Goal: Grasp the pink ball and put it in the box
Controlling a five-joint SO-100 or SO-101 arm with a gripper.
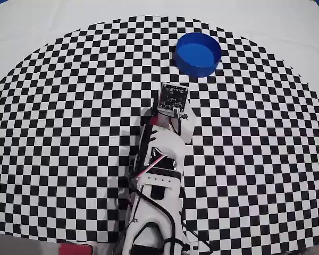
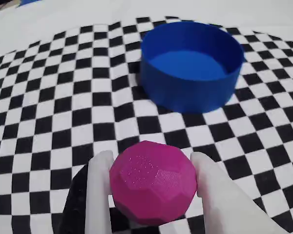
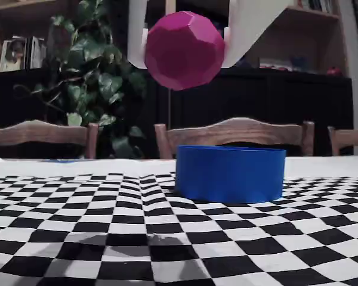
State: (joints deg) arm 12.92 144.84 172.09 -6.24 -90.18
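Both fingers (image 2: 98,187) I see clamped on the pink ball (image 2: 153,181), raised off the checkered desk (image 2: 44,122), arm extended toward the box (image 2: 191,68), short of it.

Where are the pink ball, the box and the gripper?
pink ball (image 2: 151,183), wrist view, front face.
box (image 2: 185,92), wrist view, outer wall.
gripper (image 3: 184,36), fixed view, midway between fingertips.

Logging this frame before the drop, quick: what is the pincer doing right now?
Pincer: closed on the pink ball, held in the air, short of the blue box.
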